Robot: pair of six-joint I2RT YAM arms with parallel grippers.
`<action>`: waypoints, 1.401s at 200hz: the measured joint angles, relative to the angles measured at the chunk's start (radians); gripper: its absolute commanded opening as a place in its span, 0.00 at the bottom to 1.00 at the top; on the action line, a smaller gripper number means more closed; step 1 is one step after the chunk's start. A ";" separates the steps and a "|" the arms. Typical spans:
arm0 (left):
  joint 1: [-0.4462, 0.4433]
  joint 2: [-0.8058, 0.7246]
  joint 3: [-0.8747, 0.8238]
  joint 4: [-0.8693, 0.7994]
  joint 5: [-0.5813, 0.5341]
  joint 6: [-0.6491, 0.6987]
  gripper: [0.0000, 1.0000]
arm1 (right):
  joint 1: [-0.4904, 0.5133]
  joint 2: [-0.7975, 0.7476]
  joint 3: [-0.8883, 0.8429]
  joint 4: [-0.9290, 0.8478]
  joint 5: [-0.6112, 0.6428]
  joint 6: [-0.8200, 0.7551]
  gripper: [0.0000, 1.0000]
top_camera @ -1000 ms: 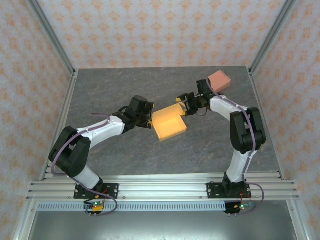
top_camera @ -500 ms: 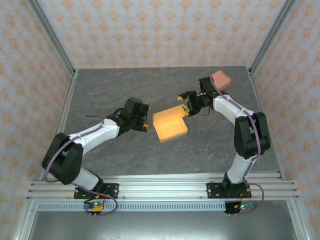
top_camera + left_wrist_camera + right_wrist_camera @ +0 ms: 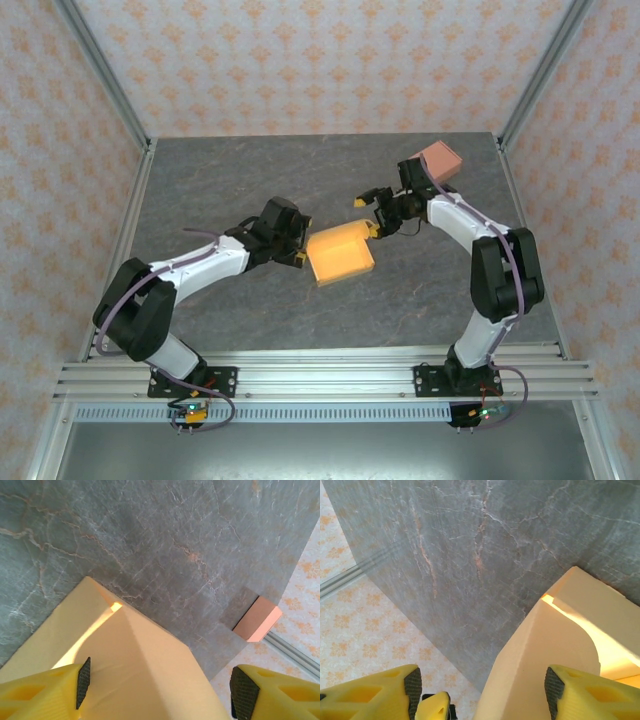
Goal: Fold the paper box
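The orange paper box lies half-formed at the table's middle, with its walls partly raised. My left gripper is at its left edge, open. In the left wrist view the box runs between the wide-apart yellow fingers of the left gripper; the right pad stands clear of the paper. My right gripper is open at the box's far right corner. In the right wrist view a box wall rises between the jaws of the right gripper, close to the right-hand fingertip.
A finished pink box sits at the far right corner of the grey stone table; it also shows in the left wrist view as the pink box. Metal frame posts and patterned walls enclose the table.
The left gripper drew back from the box, then came forward again to its left edge. The right gripper pulled slightly away from the far corner. The box's raised far flap sits lower.
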 measured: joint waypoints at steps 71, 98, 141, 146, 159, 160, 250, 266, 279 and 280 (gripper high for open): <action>-0.055 0.002 0.020 -0.003 -0.006 -0.026 0.65 | 0.015 -0.092 -0.131 0.075 0.034 0.078 0.59; -0.075 0.026 0.027 -0.002 -0.005 -0.025 0.59 | 0.017 -0.098 -0.142 0.094 0.047 0.091 0.56; -0.082 0.037 0.024 -0.015 -0.036 0.038 0.44 | 0.017 -0.134 -0.213 0.097 0.073 0.077 0.51; -0.085 0.035 0.020 -0.014 -0.048 0.050 0.42 | 0.017 -0.141 -0.226 0.095 0.078 0.071 0.51; -0.100 0.025 -0.001 -0.015 -0.074 0.077 0.41 | 0.019 -0.155 -0.251 0.080 0.087 0.053 0.51; -0.101 0.024 -0.003 -0.015 -0.076 0.082 0.41 | 0.019 -0.156 -0.253 0.078 0.088 0.053 0.51; -0.143 -0.061 -0.170 0.040 -0.203 0.238 0.33 | 0.023 -0.207 -0.285 -0.056 0.165 -0.077 0.62; -0.145 -0.061 -0.194 0.046 -0.218 0.247 0.32 | 0.018 -0.228 -0.283 -0.097 0.177 -0.104 0.65; -0.149 -0.061 -0.204 0.054 -0.231 0.258 0.32 | 0.010 -0.248 -0.278 -0.138 0.192 -0.127 0.66; -0.150 -0.061 -0.205 0.054 -0.232 0.258 0.32 | 0.009 -0.249 -0.278 -0.140 0.193 -0.129 0.67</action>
